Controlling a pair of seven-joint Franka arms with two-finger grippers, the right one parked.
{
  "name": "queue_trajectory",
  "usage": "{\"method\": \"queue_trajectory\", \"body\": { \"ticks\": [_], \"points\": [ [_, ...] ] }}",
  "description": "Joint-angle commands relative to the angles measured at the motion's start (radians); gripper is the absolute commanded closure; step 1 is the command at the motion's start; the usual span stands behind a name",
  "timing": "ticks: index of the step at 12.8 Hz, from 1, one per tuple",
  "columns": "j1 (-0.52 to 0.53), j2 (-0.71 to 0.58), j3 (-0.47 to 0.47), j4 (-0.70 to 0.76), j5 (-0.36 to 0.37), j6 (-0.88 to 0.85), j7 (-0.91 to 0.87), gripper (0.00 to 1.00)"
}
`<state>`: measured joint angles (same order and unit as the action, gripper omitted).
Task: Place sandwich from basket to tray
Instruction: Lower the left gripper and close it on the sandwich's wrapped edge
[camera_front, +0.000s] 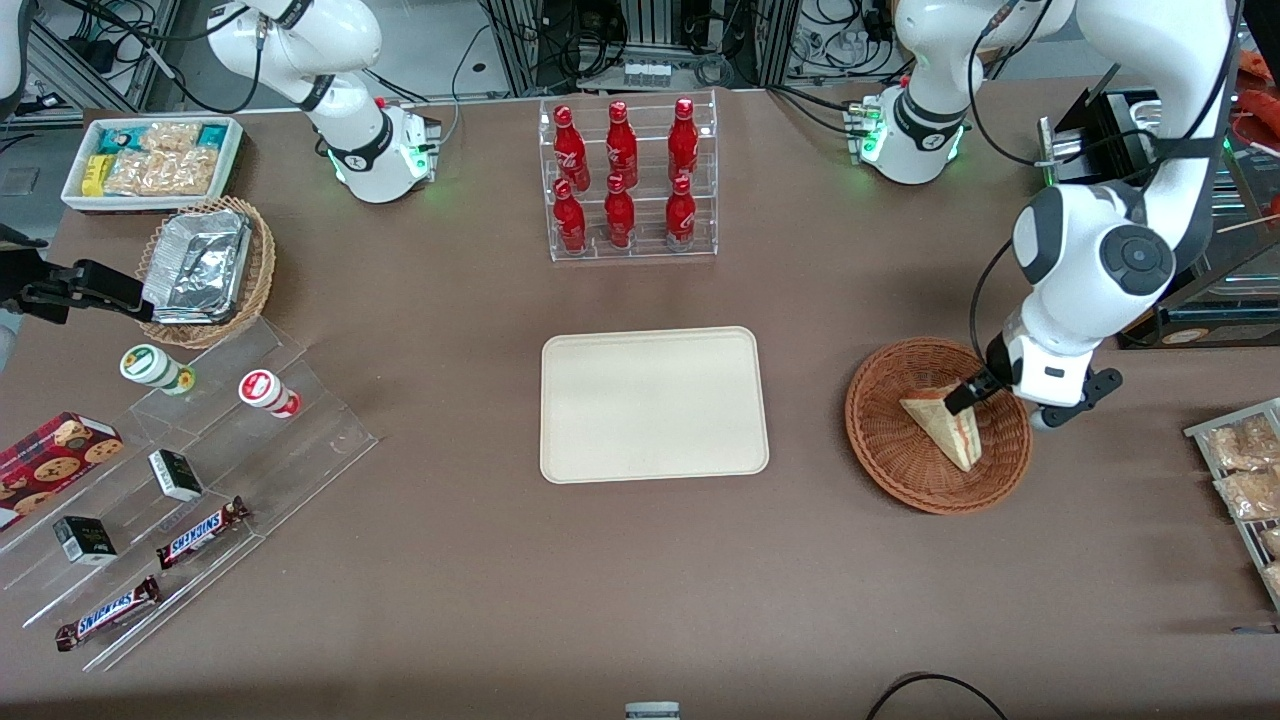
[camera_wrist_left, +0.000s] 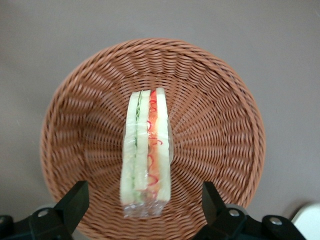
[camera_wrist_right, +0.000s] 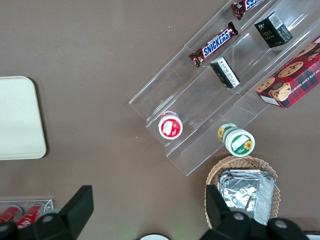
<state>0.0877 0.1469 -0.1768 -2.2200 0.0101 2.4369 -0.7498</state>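
Front: gripper (camera_front: 972, 392) well above the basket (camera_front: 885, 440) and the sandwich (camera_front: 945, 425) lying in it; tray (camera_front: 654, 404) well apart toward the parked arm | Left wrist: fingers (camera_wrist_left: 75, 200) spread wide, straddling the sandwich (camera_wrist_left: 146, 150), not touching.

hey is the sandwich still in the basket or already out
In. The sandwich lies in the basket, with the open claw above it, one finger on each side and neither touching. The tray is bare.
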Motion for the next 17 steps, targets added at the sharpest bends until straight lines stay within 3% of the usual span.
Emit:
{"method": "queue_trajectory", "body": {
  "ticks": [1,10,11,12,13,17],
  "points": [
    [-0.006,0.017,-0.007,0.000,0.014,0.028,-0.128,0.00],
    [-0.005,0.134,-0.007,0.008,0.014,0.016,-0.097,0.00],
    [-0.005,0.135,-0.007,0.008,0.013,0.014,-0.097,0.13],
    [-0.005,0.129,-0.007,0.008,0.013,0.005,-0.095,0.89],
    [-0.005,0.123,-0.007,0.011,0.014,-0.016,-0.080,1.00],
    [-0.009,0.098,-0.013,0.129,0.054,-0.207,-0.056,1.00]
  ]
}}
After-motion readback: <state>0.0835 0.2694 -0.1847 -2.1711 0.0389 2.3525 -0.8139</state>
